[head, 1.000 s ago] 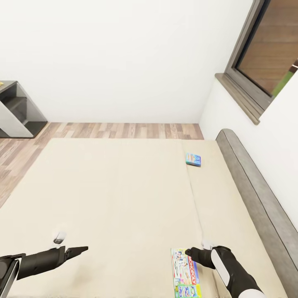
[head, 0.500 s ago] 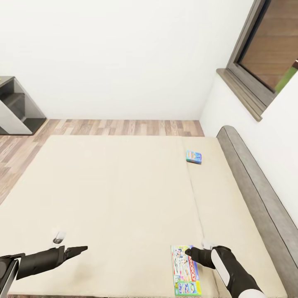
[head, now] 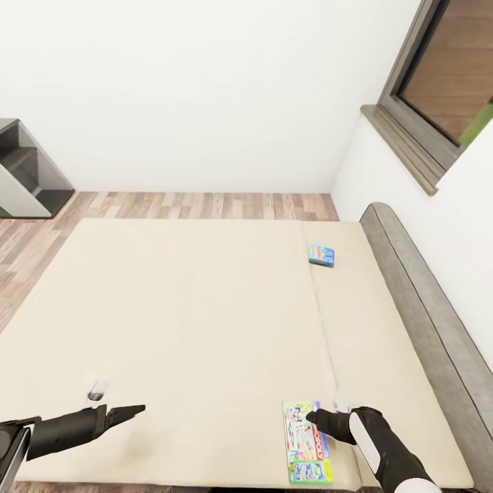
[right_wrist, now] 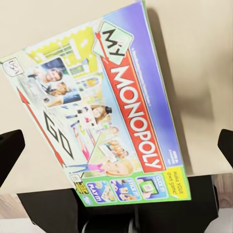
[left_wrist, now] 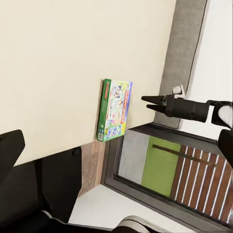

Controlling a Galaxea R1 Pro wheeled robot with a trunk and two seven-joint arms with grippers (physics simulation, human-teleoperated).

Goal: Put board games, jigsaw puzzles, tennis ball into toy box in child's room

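Observation:
The bed (head: 178, 308) has a beige two-part mattress and a grey headboard (head: 428, 315) along its right side. Two board games lie on it. The white-and-green one (head: 307, 443), lettered MONOPOLY (right_wrist: 109, 114), rests near the bed's front edge, also seen side-on (left_wrist: 115, 109). A smaller blue one (head: 321, 255) lies farther back by the mattress seam. My right gripper (head: 312, 415) hovers over the Monopoly box's right edge, open, with fingertips (right_wrist: 9, 150) spread wide. My left gripper (head: 135, 411) hangs over bare mattress at front left, open and empty.
A dark grey shelf unit (head: 24, 174) stands at the far left on the wood floor (head: 205, 205). A window with a dark sill (head: 400, 147) is set in the white wall above the headboard. The bed's front edge runs just below my arms.
The whole view has shifted: bed and boxes sit slightly higher in the picture, and the bed's front edge now shows. Both arms keep the same pose.

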